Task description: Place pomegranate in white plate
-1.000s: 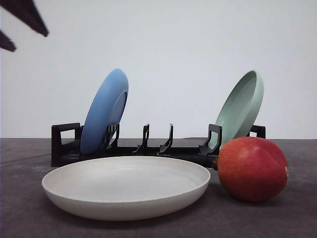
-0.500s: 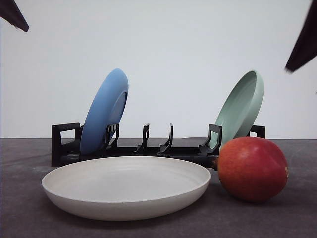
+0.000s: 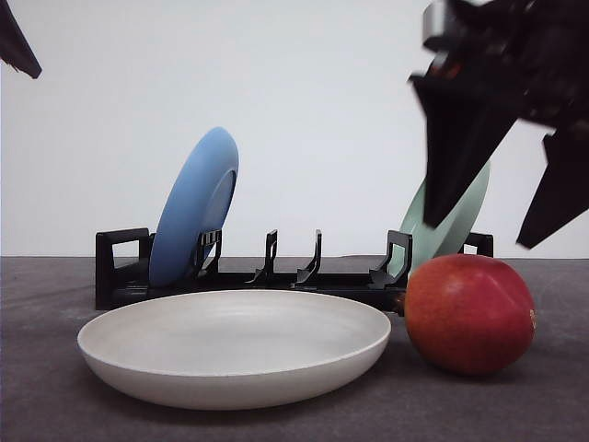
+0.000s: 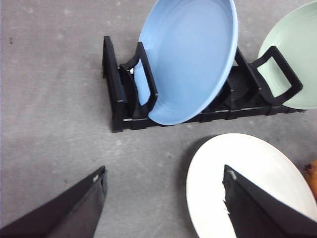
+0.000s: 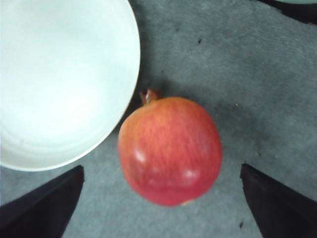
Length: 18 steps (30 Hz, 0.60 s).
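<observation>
front view: a white plate (image 3: 235, 348) sat on a dark grey table (image 3: 46, 405), near its front edge. a pomegranate (image 3: 469, 314) lay just to the right of the plate, on the table and not in the plate; whether the two touched could not be told from here. open table stretched to the left of the plate and in front of both. behind them stood a black rack (image 3: 124, 267) holding a blue plate (image 3: 195, 204) on edge at its left end and a pale green plate (image 3: 451, 216) on edge at its right end, with slots free between them. the right gripper (image 3: 497, 207) hung above the pomegranate, apart from it, its two dark fingers spread wide and pointing down. a dark tip of the left gripper (image 3: 17, 41) showed at the upper left corner, high over the table.

left wrist view: the left gripper (image 4: 163, 203) had its fingers (image 4: 74, 210) spread wide with nothing between them, above bare table beside the white plate (image 4: 237, 168). the rack (image 4: 119, 104), blue plate (image 4: 190, 59) and green plate (image 4: 299, 54) lay beyond.

right wrist view: the pomegranate (image 5: 170, 149) lay on the table just beside the rim of the white plate (image 5: 59, 79), its small brown nub pointing toward that rim, its long axis running from nub to the opposite red end. the right gripper (image 5: 161, 208) fingers (image 5: 42, 206) stood wide apart on either side of the fruit, clear of it, bare table around.
</observation>
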Each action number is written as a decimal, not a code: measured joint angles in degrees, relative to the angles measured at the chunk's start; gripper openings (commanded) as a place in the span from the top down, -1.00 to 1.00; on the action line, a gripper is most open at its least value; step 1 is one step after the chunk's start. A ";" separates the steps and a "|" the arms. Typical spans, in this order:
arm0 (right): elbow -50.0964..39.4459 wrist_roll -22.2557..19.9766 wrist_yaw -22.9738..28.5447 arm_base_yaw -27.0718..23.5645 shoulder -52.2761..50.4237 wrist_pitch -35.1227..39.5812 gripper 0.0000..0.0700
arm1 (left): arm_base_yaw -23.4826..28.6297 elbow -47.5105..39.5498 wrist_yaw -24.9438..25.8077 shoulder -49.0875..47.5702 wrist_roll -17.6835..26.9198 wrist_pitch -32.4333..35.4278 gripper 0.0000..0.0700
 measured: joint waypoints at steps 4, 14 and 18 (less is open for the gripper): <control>0.01 -0.88 0.29 0.00 3.06 1.86 -0.99 | 0.01 0.00 -1.35 0.00 0.08 0.09 -0.24; 0.02 -1.47 0.25 0.01 8.94 4.01 -0.98 | 0.00 0.00 -1.72 0.00 0.08 0.16 -0.24; 0.02 -1.97 0.24 0.00 10.78 4.00 -0.84 | 0.00 0.00 -1.72 0.00 0.09 0.18 -0.24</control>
